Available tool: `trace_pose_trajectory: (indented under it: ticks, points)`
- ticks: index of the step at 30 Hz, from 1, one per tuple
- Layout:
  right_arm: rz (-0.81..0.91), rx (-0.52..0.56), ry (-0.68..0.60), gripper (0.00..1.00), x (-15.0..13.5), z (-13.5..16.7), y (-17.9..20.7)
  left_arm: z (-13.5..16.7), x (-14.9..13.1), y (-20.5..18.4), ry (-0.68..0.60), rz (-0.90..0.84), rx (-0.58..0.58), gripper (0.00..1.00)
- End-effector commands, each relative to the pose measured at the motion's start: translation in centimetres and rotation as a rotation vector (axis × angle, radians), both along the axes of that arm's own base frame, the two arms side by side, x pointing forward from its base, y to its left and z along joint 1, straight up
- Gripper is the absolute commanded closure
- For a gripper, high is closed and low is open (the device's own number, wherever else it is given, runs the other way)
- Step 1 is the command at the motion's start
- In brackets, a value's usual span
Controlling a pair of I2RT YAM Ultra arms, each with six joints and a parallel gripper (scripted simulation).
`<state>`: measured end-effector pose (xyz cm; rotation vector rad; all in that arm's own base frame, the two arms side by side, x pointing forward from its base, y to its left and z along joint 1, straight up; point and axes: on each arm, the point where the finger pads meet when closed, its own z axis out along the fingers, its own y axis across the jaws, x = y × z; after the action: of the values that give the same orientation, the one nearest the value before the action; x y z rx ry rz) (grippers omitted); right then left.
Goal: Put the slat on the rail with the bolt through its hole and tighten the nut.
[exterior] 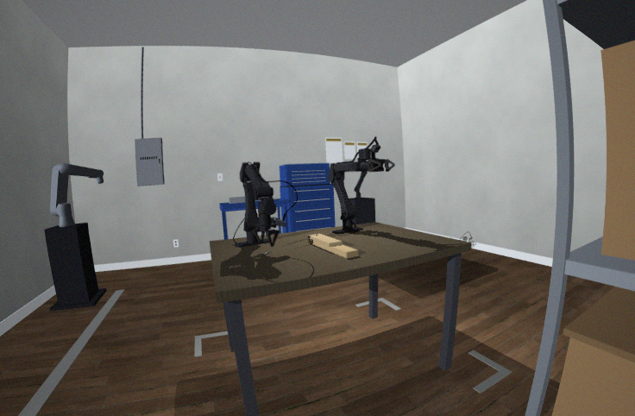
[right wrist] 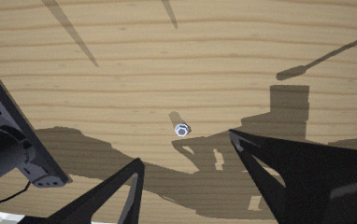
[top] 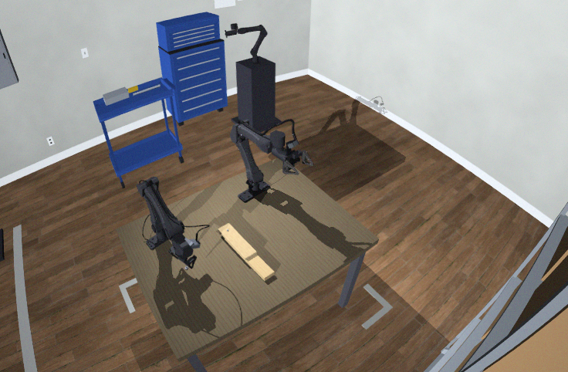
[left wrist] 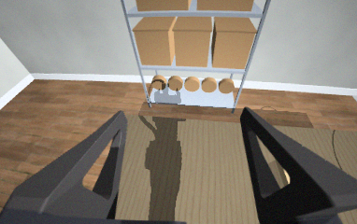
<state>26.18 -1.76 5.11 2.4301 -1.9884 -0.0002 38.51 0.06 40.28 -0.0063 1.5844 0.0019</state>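
The pale wooden rail and slat (top: pixel 245 251) lie as one long stepped block in the middle of the table, and they also show in the exterior view (exterior: pixel 334 245). I cannot tell slat from rail. A small dark dot near its far end may be the bolt (top: pixel 227 231). The silver nut (right wrist: pixel 181 130) lies on the table top. My right gripper (right wrist: pixel 182 149) is open and empty, pointing down just above the nut, and shows in the top view (top: pixel 189 262). My left gripper (top: pixel 300 161) is open and empty, held high above the table.
A blue tool chest (top: pixel 193 65) and a blue cart (top: pixel 138 126) stand by the back wall. A black pedestal with another arm (top: pixel 255 92) stands behind the table. A metal shelf with boxes (left wrist: pixel 193 51) stands past the table's near side.
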Motion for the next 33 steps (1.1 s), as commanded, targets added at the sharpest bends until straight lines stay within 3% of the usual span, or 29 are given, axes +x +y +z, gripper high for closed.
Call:
trace_pose_trajectory:
  ticks: [1,33]
  points:
    - [-0.004,0.003,-0.007,0.0,0.1,-0.5,-0.2,0.9,-0.5,0.0,-0.026,-0.005,0.003,0.0]
    - [-0.004,0.003,-0.006,0.0,0.2,-2.4,-0.2,0.9,-0.5,0.0,-0.026,-0.005,0.003,0.0]
